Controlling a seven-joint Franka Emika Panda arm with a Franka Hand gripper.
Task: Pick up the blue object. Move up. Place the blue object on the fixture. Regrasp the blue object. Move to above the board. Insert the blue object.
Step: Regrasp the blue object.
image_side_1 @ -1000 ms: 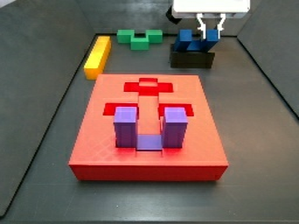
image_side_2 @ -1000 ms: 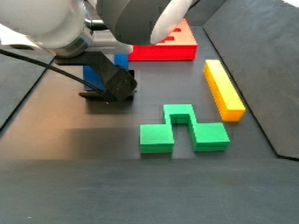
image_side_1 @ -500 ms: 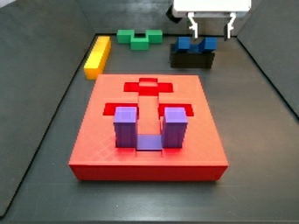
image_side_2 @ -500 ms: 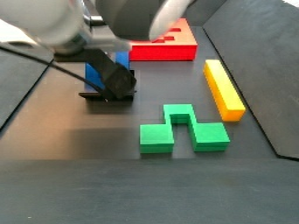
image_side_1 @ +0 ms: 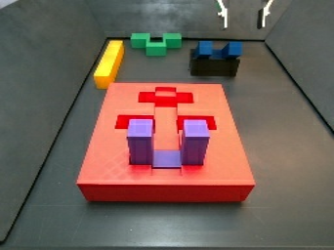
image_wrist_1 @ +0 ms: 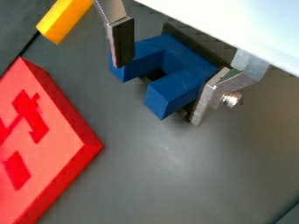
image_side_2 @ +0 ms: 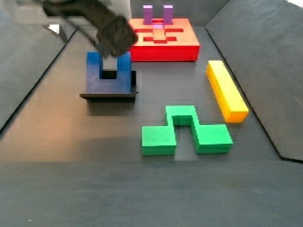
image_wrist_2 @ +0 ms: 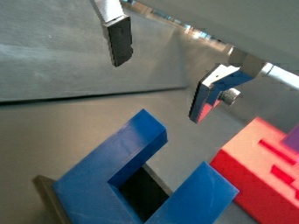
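The blue object (image_side_1: 218, 48) is a deep-blue U-shaped block that sits on the black fixture (image_side_1: 216, 66) at the back right. It also shows on the fixture (image_side_2: 109, 92) in a side view (image_side_2: 99, 67). My gripper (image_side_1: 244, 12) is open and empty, and hangs well above the blue object. In both wrist views the silver fingers (image_wrist_1: 117, 39) stand wide apart with the blue object (image_wrist_1: 158, 72) below them, untouched; the gripper (image_wrist_2: 163, 66) is clear of the block (image_wrist_2: 128, 166). The red board (image_side_1: 166, 137) lies in the middle.
A purple U-shaped block (image_side_1: 167, 143) stands in the red board's near recess. A yellow bar (image_side_1: 108, 61) lies to the board's back left and a green notched block (image_side_1: 156, 42) lies at the back. Dark raised walls edge the floor.
The fingers opened off the blue object and the gripper rose straight up. The blue object stayed on the fixture.
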